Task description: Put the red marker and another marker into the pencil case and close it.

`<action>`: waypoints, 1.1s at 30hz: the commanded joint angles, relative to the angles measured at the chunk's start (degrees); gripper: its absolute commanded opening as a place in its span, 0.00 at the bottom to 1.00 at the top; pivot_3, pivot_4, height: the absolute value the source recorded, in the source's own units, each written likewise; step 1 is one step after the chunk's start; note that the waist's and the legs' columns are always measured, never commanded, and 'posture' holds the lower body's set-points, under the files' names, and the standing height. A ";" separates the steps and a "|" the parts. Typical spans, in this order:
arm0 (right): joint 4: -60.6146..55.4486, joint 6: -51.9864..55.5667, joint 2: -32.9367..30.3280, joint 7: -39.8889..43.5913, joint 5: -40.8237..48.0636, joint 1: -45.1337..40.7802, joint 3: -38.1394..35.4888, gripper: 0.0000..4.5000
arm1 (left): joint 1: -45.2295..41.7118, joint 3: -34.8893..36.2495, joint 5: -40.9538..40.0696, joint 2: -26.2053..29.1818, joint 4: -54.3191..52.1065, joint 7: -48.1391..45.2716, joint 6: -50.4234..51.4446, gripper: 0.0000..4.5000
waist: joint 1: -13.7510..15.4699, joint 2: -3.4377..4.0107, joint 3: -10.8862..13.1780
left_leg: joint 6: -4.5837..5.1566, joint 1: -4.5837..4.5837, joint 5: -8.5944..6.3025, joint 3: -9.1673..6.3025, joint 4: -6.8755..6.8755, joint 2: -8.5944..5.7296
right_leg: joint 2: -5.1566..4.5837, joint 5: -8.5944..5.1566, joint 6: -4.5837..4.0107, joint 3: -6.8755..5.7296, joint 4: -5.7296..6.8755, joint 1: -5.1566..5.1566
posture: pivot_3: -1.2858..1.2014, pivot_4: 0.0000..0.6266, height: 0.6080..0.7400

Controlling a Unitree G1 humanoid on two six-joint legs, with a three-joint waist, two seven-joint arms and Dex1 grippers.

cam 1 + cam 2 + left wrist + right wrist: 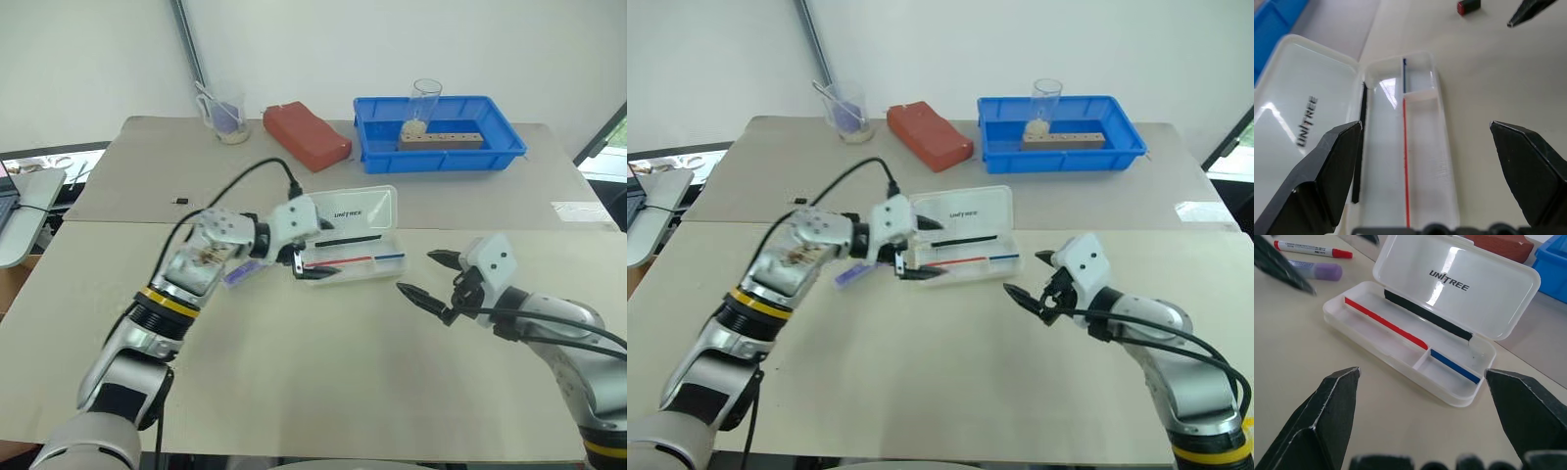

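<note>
The pencil case [364,266] lies open at mid-table, its lid [1464,286] with black "UNITREE" lettering laid back. Inside are a thin red stick [1383,323], a thin blue stick [1454,366] and a black strip. My left gripper [315,250] hovers open at the case's left end, pointing along it, nothing between its fingers [1327,171]. The purple marker [238,274] lies on the table just left of the case, partly under my left wrist. Beside it lies the red marker [1312,248]. My right gripper [419,274] stands open and empty to the right of the case.
A blue tray [509,147] at the back right holds a glass and a wooden block. A red-brown block [306,135] and a clear cup [227,117] stand at the back. A small black item [180,202] lies at the far left.
</note>
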 commanded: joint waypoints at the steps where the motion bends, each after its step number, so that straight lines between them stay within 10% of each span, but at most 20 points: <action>1: -5.76 3.17 1.40 -2.53 2.71 -0.23 -1.07 1.00 | 1.17 -2.02 3.12 -1.75 1.29 0.47 -3.60 0.99 | 0.00 -0.03 0.02 | 0.00 0.00 0.00 -0.16 0.01 -0.09 | 0.00 0.00 0.01 0.00 0.01 0.00 | 0.52 0.24 1.00; 6: -8.71 5.16 1.65 -3.80 2.82 0.08 -0.28 1.00 | 1.68 -3.76 6.49 -3.72 5.34 0.37 -5.69 0.99 | -0.02 -0.03 0.02 | 0.04 -0.08 0.00 -1.05 0.05 -0.49 | 0.02 0.02 0.03 -0.03 0.09 0.00 | 0.52 0.24 1.00; 16: -7.36 4.96 1.54 -4.30 2.20 -1.52 0.43 1.00 | 0.99 -3.14 9.86 -4.94 11.93 0.05 -8.10 0.01 | 0.03 -0.02 0.01 | 0.19 -0.16 0.04 -1.32 0.08 -0.64 | 0.01 0.02 0.07 -0.08 0.11 0.00 | 0.52 0.24 1.00; 33: -9.50 4.49 -6.79 7.20 7.42 3.33 -0.91 1.00 | 12.91 -4.06 9.07 2.82 -11.59 -5.88 0.37 0.01 | 0.05 0.06 -0.06 | 0.27 -0.22 0.06 -1.40 0.12 -0.65 | 0.02 0.02 0.07 -0.08 0.15 0.01 | 0.52 0.24 1.00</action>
